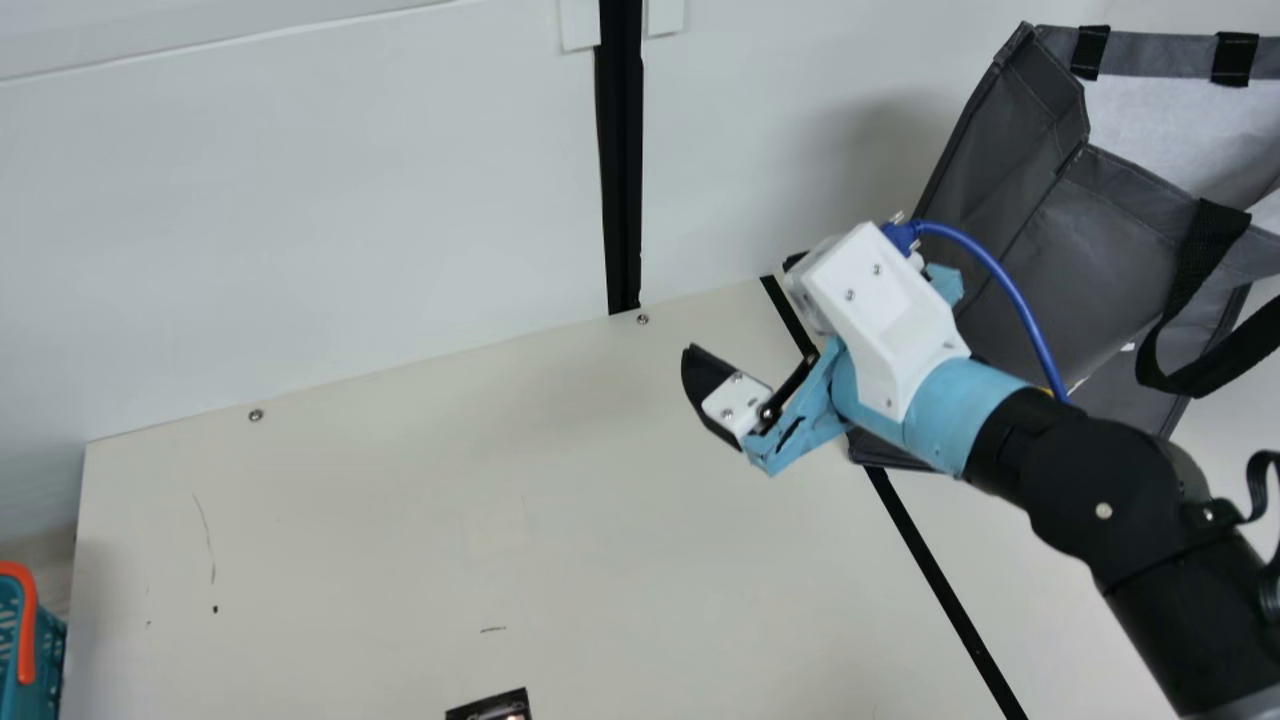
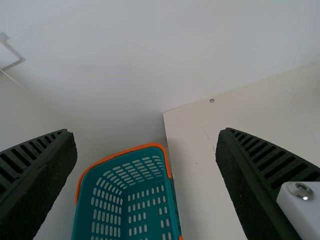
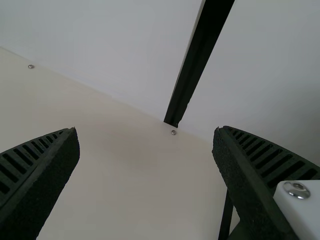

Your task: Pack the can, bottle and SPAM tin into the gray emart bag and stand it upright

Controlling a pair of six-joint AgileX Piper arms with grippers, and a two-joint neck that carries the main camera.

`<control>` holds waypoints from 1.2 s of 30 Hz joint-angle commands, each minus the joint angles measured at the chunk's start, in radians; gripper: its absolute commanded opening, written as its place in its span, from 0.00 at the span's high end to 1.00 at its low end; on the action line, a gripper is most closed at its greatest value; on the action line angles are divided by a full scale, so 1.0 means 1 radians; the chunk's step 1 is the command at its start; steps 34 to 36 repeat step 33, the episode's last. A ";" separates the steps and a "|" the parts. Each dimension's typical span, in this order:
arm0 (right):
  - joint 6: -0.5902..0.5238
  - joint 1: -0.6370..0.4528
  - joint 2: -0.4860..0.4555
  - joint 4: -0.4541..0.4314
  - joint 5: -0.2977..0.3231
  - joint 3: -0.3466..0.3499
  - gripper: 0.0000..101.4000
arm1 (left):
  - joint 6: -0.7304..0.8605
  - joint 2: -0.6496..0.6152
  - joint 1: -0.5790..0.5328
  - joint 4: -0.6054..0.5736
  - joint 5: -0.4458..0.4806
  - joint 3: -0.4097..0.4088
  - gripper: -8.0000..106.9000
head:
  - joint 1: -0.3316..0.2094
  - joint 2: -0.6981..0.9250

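Observation:
In the main view my right gripper [image 1: 735, 325] hangs above the table's back right part, fingers wide apart. The right wrist view has the same gripper [image 3: 145, 150] open and holding nothing. Behind it and to its right, the gray bag [image 1: 1060, 240] leans against the back wall with its black handle hanging down; my right arm covers part of it. My left gripper [image 2: 147, 150] is open and empty in the left wrist view. A dark object [image 1: 492, 706], cut off by the main view's bottom edge, cannot be identified.
A teal basket [image 1: 48, 640] with an orange rim stands beyond the table's left edge; the left wrist view has this basket [image 2: 132, 200] too. A black post [image 1: 622, 160] runs up the back wall [image 1: 300, 200]. Black tape [image 1: 945, 590] crosses the table [image 1: 400, 520].

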 commanded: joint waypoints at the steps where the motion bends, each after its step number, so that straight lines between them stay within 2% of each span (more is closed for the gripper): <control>1: 0.015 0.004 -0.011 -0.008 -0.011 0.026 0.06 | 0.000 0.000 0.000 0.000 0.000 0.000 0.15 | -0.023 -0.001; 7: 0.060 0.038 -0.060 -0.001 -0.045 0.093 0.06 | 0.000 0.000 0.000 0.000 0.000 0.000 0.15 | -0.023 -0.001; 8: 0.058 0.030 -0.052 -0.014 -0.038 0.079 0.06 | 0.000 0.000 0.000 0.000 0.000 0.000 0.15 | -0.023 -0.001; 36: 0.063 0.038 -0.062 -0.001 -0.047 0.095 0.06 | 0.000 0.000 0.000 0.000 0.000 0.000 0.15 | -0.023 -0.001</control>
